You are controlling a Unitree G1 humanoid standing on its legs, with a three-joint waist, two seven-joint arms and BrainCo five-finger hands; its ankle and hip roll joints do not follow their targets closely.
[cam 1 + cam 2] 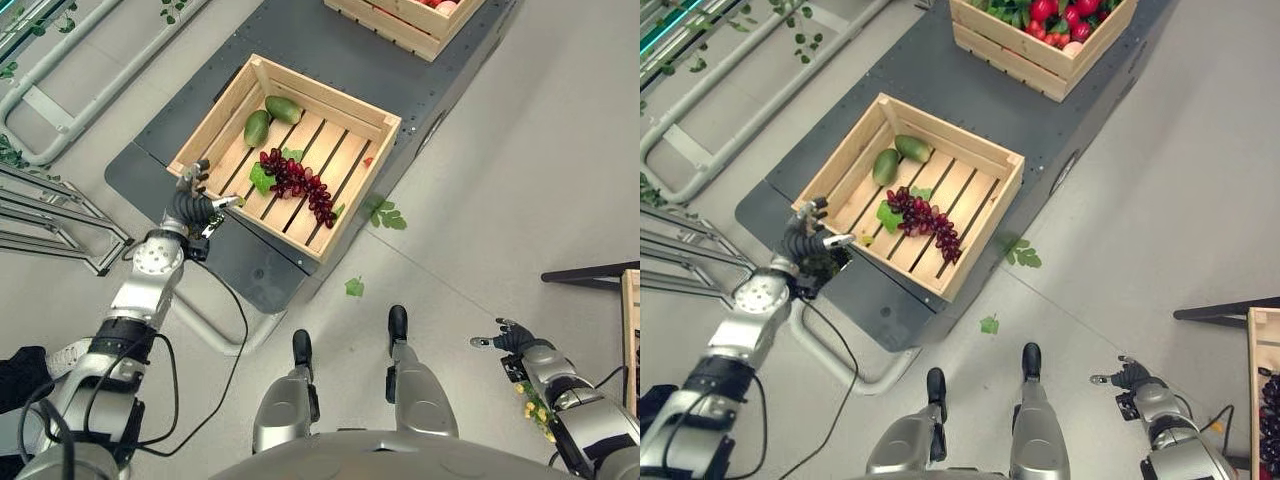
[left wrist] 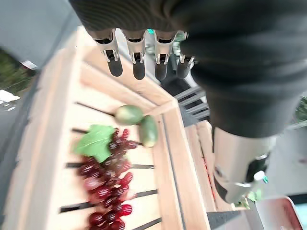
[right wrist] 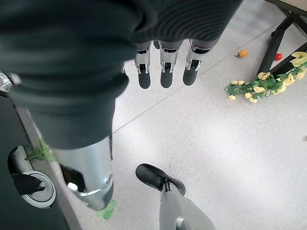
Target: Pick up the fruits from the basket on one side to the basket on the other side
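A wooden slatted basket (image 1: 222, 108) rests on a dark platform. In it lie two green mangoes (image 1: 257, 127) (image 1: 283, 108) at the far corner and a bunch of dark red grapes (image 1: 300, 184) with a green leaf in the middle. My left hand (image 1: 193, 203) hovers at the basket's near left corner, open, fingers (image 2: 139, 67) straight and holding nothing. A second wooden basket (image 1: 1018, 48) farther along the platform holds red fruit and greens. My right hand (image 1: 512, 339) hangs low at the right above the floor, open and empty.
The dark platform (image 1: 330, 45) carries both baskets. Loose green leaves (image 1: 386, 214) (image 1: 354, 287) lie on the floor by it. A metal rack (image 1: 50, 215) stands at the left. Another wooden crate (image 1: 1264, 385) with dark fruit is at the right edge. Yellow flowers (image 3: 261, 84) lie on the floor.
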